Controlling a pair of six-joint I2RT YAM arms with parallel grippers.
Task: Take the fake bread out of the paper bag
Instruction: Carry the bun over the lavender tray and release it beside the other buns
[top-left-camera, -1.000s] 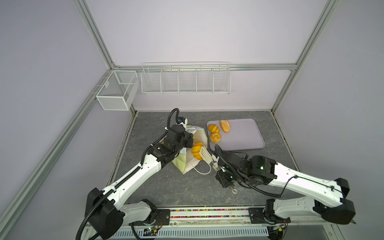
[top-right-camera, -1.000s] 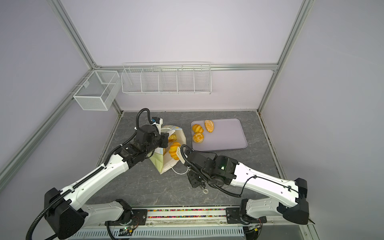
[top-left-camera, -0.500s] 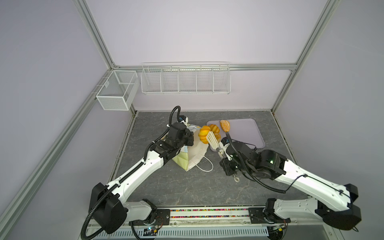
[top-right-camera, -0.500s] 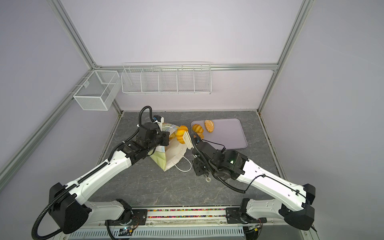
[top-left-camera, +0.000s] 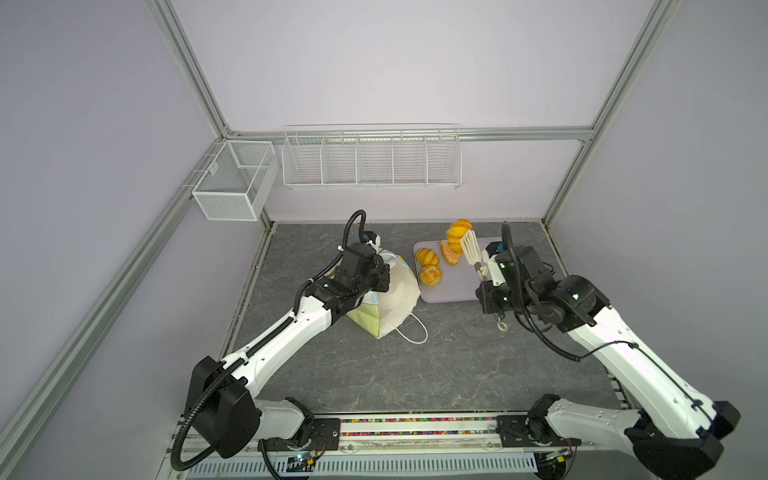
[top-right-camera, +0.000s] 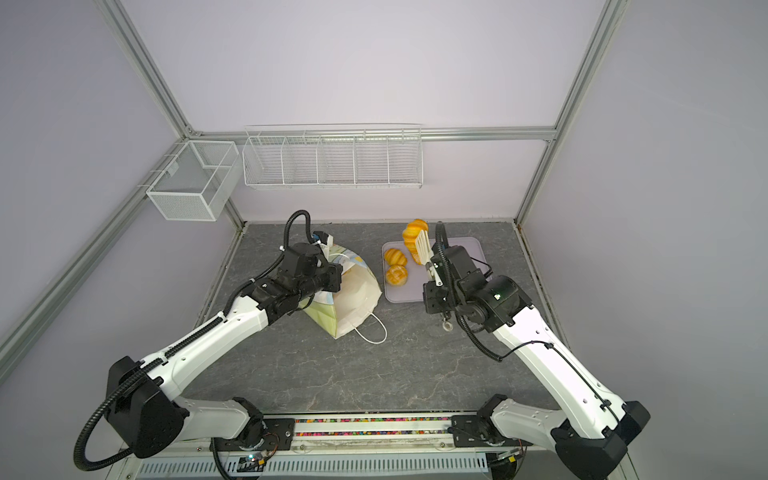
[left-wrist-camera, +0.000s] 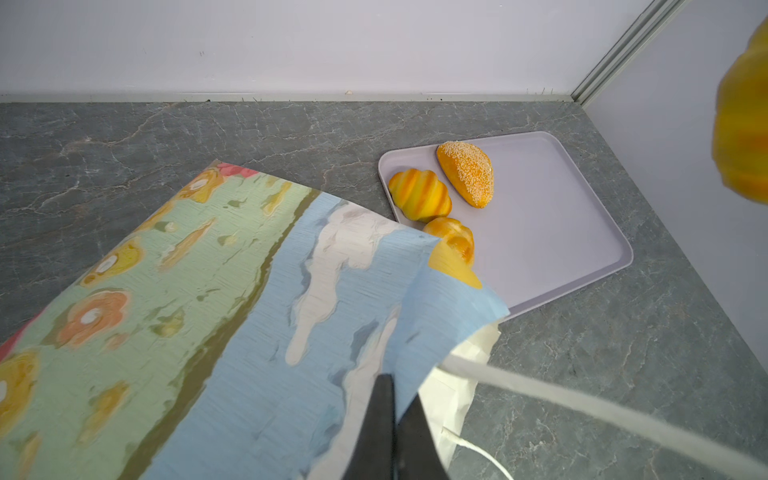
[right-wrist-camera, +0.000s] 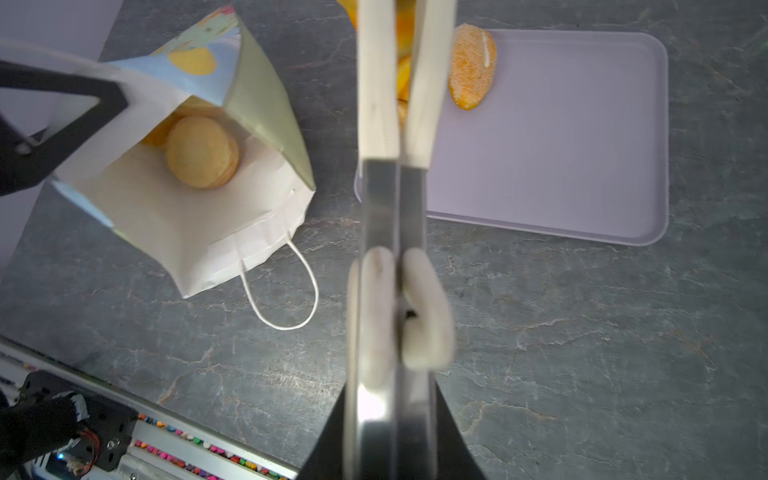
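- One piece of bread, the held roll (top-left-camera: 457, 230), is up in the air between the tips of the tongs (top-left-camera: 471, 249). It seems to be over the far edge of the tray (top-left-camera: 453, 291), probably lifted clear to be set down with the others.
- Three pieces lie close together on the tray's left part: a ridged roll (left-wrist-camera: 419, 195), a scored bun (left-wrist-camera: 451, 241) and a crumb-topped oval (left-wrist-camera: 466, 172). The right part is bare, leaving room for more.
- A pale round bun (right-wrist-camera: 202, 151) sits inside the bag (top-left-camera: 399, 286). There is more orange behind it, but how many pieces is hidden. The job looks partly done.
- The bag leans on the tabletop (top-left-camera: 415, 374) just left of the tray. Its white mouth is turned up toward the near right, and a cord handle (top-left-camera: 413, 332) trails on the stone.
- The left end effector (left-wrist-camera: 395, 395) is together, pinching the bag's rim at the blue-sky print. This likely props the mouth open and steadies the paper.
- The right end effector (right-wrist-camera: 392, 407) is clamped on the tongs' metal arms and squeezes them onto the held roll. The tongs give reach into the bag.
- The next move is probably a gentle release over bare tray. A rounded roll may slip or roll off.
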